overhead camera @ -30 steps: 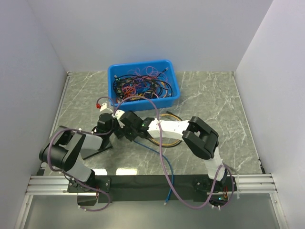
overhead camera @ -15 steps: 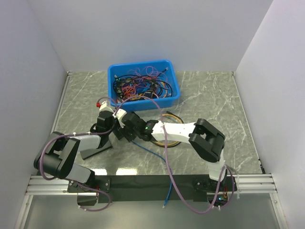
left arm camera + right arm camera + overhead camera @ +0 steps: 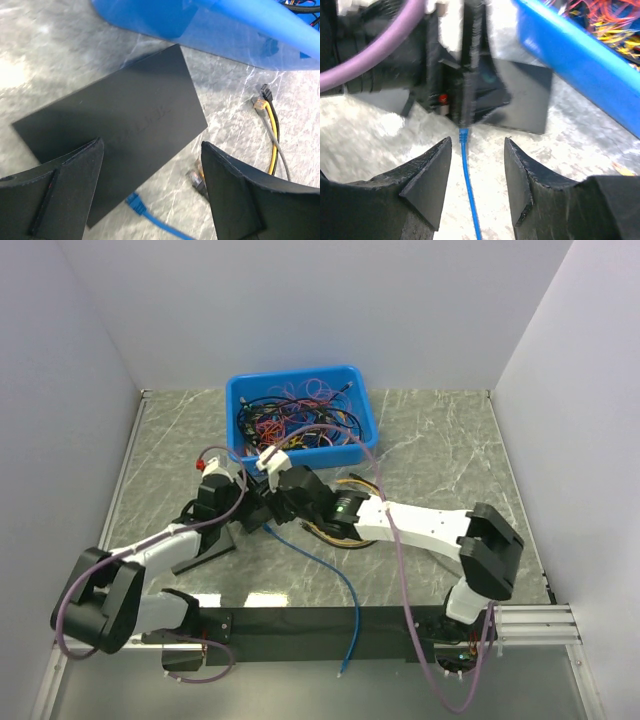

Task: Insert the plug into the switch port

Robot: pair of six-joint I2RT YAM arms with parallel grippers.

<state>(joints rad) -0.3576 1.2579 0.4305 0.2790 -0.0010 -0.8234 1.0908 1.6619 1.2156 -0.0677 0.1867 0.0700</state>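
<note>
Left gripper (image 3: 152, 155) fingers apart over flat black rectangular switch (image 3: 120, 120). Right gripper (image 3: 477, 145) fingers apart, unclamped, raised well above blue-cabled plug (image 3: 463, 134).

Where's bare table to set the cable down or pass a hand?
Bare table right of the blue bin out to the right wall, and left of it. Crowded in front of the bin: left hand, right hand, switch, blue cable.
</note>
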